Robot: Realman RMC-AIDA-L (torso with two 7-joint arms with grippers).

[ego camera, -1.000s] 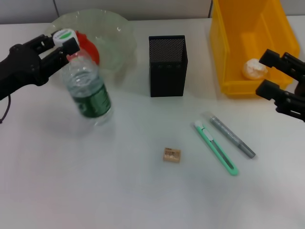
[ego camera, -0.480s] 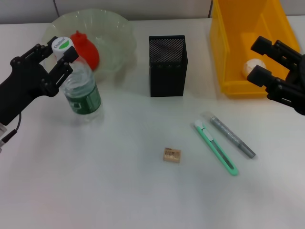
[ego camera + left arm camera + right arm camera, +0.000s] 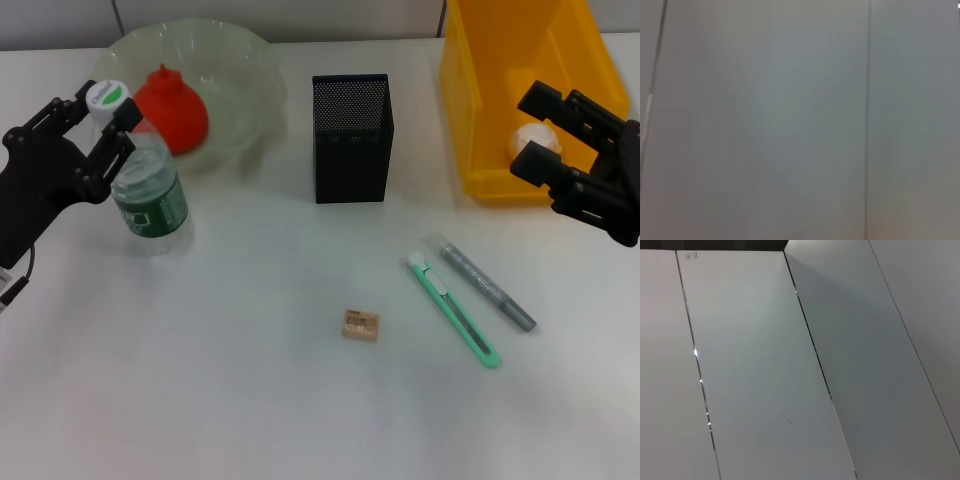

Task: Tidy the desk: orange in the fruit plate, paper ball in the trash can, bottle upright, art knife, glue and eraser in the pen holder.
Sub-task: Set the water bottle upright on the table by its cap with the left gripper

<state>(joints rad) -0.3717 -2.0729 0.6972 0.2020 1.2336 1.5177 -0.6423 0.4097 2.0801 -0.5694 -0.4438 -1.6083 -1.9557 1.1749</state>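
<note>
In the head view my left gripper [image 3: 92, 128] is shut on the neck of the bottle [image 3: 148, 195], which stands nearly upright on the table at the left, white cap [image 3: 107, 95] up. The orange [image 3: 172, 96] lies in the fruit plate [image 3: 245, 45] just behind it. My right gripper [image 3: 536, 131] is open and empty at the front of the trash can [image 3: 480, 100], with the paper ball [image 3: 524, 137] inside, partly hidden. The art knife [image 3: 452, 308], glue [image 3: 488, 288] and eraser [image 3: 361, 324] lie on the table in front of the pen holder [image 3: 352, 136].
The white table [image 3: 250, 400] has bare room across its near half. Both wrist views show only grey wall panels [image 3: 765, 365], with no task object in them.
My left gripper has carried the bottle left and back and turned it from tilted to nearly upright. My right gripper has moved left and a little back toward the trash can's front.
</note>
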